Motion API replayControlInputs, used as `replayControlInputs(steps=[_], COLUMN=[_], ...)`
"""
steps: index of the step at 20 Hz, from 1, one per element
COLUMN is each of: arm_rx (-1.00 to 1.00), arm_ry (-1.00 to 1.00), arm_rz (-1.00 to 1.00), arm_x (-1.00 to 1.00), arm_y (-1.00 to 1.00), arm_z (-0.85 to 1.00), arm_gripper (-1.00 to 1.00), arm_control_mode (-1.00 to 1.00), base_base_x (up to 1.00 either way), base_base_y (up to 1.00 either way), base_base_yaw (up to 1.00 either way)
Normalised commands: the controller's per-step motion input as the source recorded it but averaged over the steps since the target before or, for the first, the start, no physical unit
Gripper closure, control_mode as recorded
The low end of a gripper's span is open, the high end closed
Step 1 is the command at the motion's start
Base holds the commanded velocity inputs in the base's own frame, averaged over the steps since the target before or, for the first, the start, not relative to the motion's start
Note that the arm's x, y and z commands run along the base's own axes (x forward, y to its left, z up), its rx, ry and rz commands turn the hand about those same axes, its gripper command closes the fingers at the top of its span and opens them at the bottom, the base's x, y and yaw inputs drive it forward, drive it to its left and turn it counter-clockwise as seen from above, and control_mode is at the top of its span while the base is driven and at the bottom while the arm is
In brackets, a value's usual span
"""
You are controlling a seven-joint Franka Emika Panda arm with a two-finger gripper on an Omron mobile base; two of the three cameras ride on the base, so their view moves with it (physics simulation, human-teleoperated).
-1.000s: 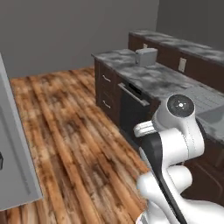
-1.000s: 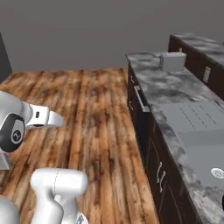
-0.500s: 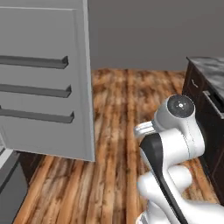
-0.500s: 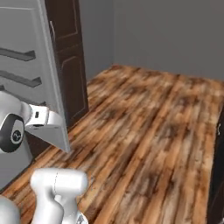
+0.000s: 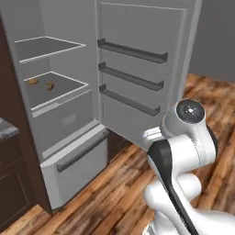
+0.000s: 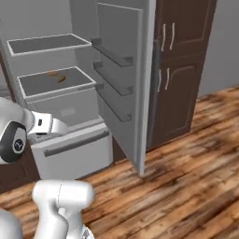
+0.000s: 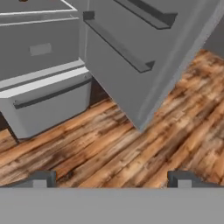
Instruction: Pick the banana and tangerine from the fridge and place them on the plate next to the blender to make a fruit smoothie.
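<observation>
The fridge stands open ahead, grey inside with pale-edged shelves. On its second shelf lies the banana, a small orange-brown crescent. Just left of it sits a small flattish tan-orange item, too small to tell whether it is the tangerine. My gripper is open and holds nothing; it hovers low over the wood floor in front of the fridge, well short of the shelves, and its fingertips stand far apart. The plate and the blender are out of view.
The fridge door is swung wide to the right, with three dark racks on its inner face. A drawer with a dark bar handle juts out at the bottom. Dark wood cabinets stand behind the door. Wood floor lies ahead.
The whole view has swung from the counter and floor round to the open fridge, so the camera has moved. The gripper stays open.
</observation>
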Motion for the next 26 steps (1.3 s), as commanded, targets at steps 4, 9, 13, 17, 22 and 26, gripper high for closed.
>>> replayControlInputs(steps=[4, 9, 13, 17, 22, 26], arm_rx=[0.00, 0.00, 0.00, 0.00, 0.00, 0.00], arm_ry=[0.00, 0.00, 0.00, 0.00, 0.00, 0.00], arm_rz=[0.00, 0.00, 0.00, 0.00, 0.00, 0.00], arm_x=[0.00, 0.00, 0.00, 0.00, 0.00, 0.00], arm_y=[0.00, 0.00, 0.00, 0.00, 0.00, 0.00], arm_z=[0.00, 0.00, 0.00, 0.00, 0.00, 0.00], arm_gripper=[-1.00, -1.00, -1.00, -1.00, -1.00, -1.00], arm_control_mode=[1.00, 1.00, 1.00, 1.00, 1.00, 1.00], base_base_x=[0.48, 0.90, 0.81, 0.94, 0.81, 0.30], base_base_y=[0.64, 0.32, 0.00, -0.17, -0.68, -0.54], base_base_yaw=[0.68, 0.46, 0.15, 0.06, 0.15, 0.13])
